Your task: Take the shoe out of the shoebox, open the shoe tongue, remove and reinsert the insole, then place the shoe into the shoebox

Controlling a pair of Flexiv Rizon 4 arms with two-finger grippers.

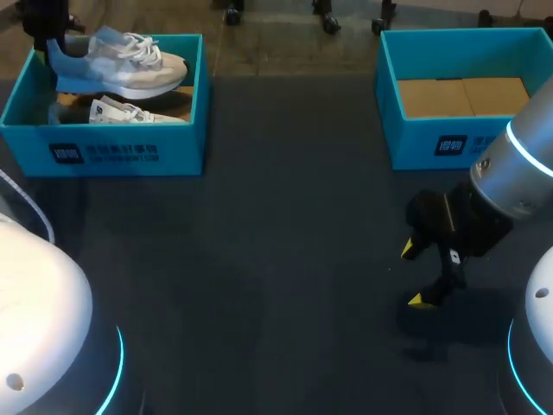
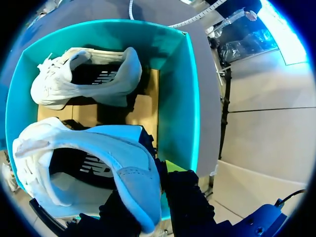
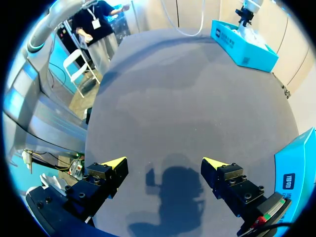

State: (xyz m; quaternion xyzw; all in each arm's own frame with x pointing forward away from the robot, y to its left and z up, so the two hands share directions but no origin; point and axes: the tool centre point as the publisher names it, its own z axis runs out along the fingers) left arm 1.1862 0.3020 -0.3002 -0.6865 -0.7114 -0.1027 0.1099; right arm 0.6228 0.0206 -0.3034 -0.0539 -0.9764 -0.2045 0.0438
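Note:
A white and pale blue shoe (image 1: 121,62) hangs heel-up above the left teal shoebox (image 1: 104,151), tilted over its rim. My left gripper (image 1: 50,39) is shut on its heel; in the left wrist view the black fingers (image 2: 187,197) pinch the pale blue heel collar (image 2: 136,182). A second white shoe (image 2: 84,76) stands upright on the box floor, also seen under the lifted shoe (image 1: 130,112). My right gripper (image 1: 415,277) hovers open over bare table at the right, with nothing between its yellow tips (image 3: 164,165).
A second teal shoebox (image 1: 432,138) stands at the back right with only brown cardboard inside, just behind my right arm. The dark table (image 1: 276,259) spreads between the two boxes. The left shoebox (image 3: 242,44) shows far ahead of the right gripper.

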